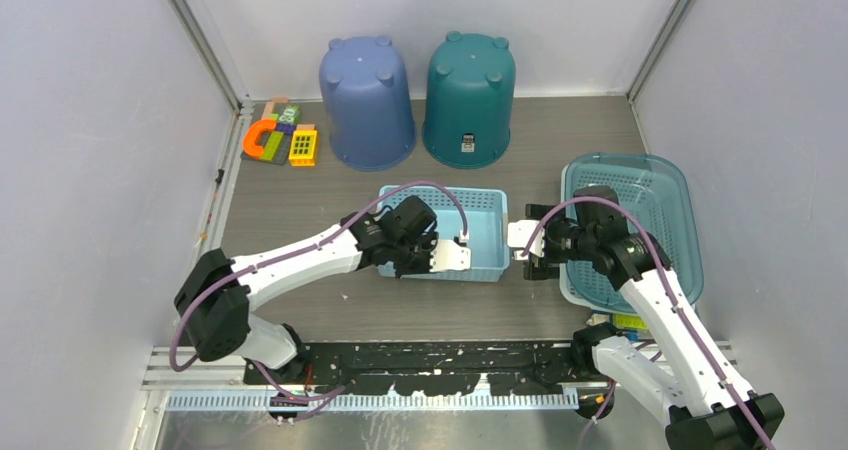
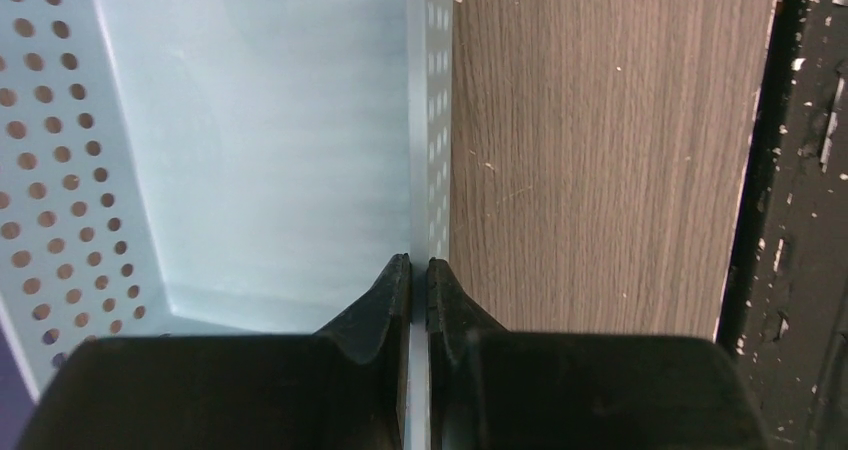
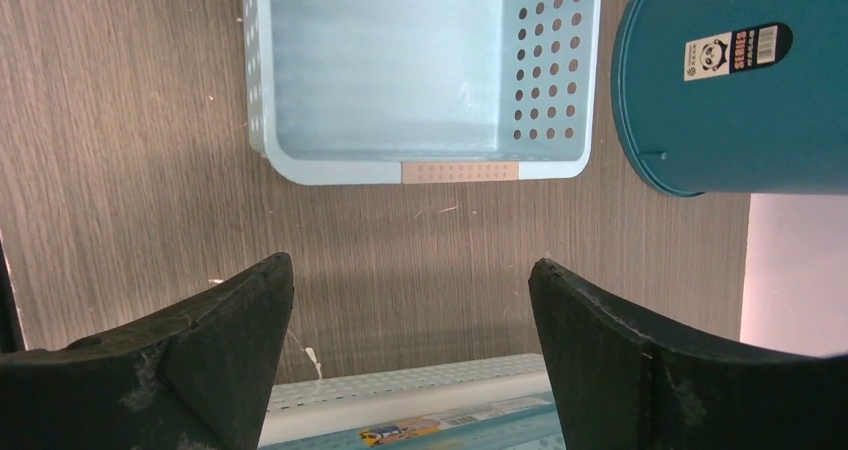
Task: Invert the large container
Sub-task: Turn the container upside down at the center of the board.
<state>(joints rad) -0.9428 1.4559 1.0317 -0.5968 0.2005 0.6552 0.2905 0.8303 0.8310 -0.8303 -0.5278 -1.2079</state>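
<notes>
Three baskets stand upright on the wooden table. The large one is a translucent teal basket (image 1: 625,162) at the right, nested in a white one; the small one is a light blue perforated basket (image 1: 480,205) in the middle. My left gripper (image 1: 455,255) is shut on the light blue basket's near wall (image 2: 420,170), one finger inside and one outside (image 2: 420,262). My right gripper (image 1: 522,253) hangs open by the white basket's left rim, which shows pale (image 3: 420,380) low between its fingers (image 3: 410,270). Nothing is between them. The light blue basket (image 3: 385,70) lies ahead of it.
Two buckets stand upside down at the back, a blue one (image 1: 367,105) and a teal one (image 1: 468,100), the teal one (image 3: 730,100) also in the right wrist view. Coloured toy blocks (image 1: 278,142) lie at the back left. White walls enclose the table.
</notes>
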